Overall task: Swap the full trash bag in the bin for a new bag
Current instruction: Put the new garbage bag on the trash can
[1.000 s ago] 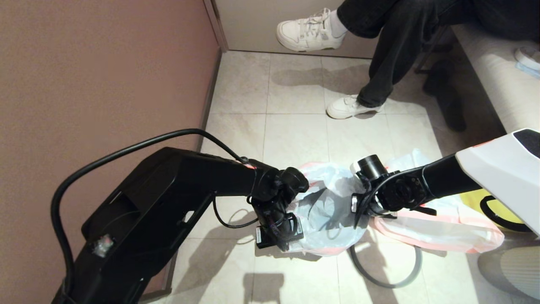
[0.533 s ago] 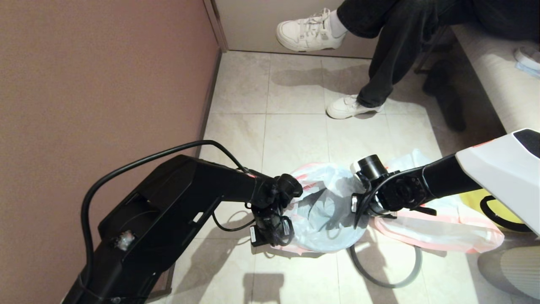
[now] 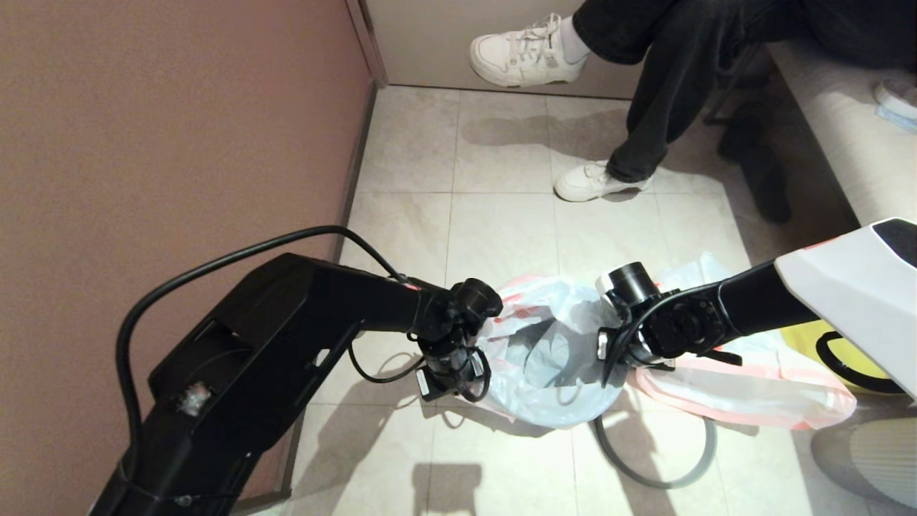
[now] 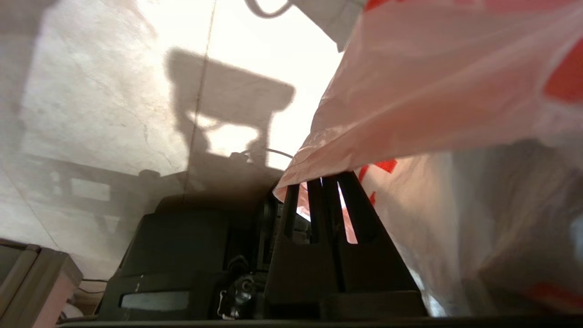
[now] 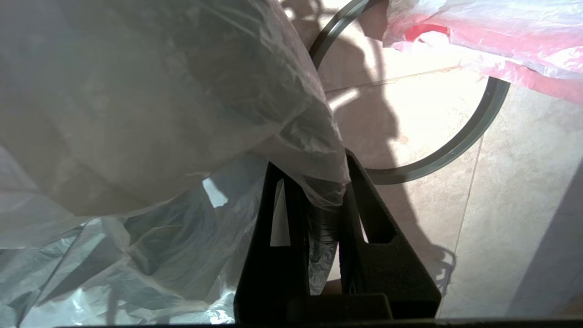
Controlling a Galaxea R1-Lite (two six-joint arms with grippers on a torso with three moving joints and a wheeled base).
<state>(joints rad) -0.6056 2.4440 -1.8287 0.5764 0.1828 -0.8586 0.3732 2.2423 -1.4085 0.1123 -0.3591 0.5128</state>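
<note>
Head view shows the new bag [image 3: 548, 365] stretched open over the floor tiles between both grippers, the left gripper [image 3: 458, 373] shut on its pink hem and the right gripper [image 3: 622, 351] shut on the opposite edge, the grey ring [image 3: 655, 459] just beside.

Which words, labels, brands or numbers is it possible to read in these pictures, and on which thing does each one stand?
No text can be read.
Red print on the new bag, held by the left gripper: only cut-off patches, not readable.
Red marks on the same bag near its pink hem in the head view: too small to read.
The right gripper pinches a part without print.
The grey ring shows no label.
</note>
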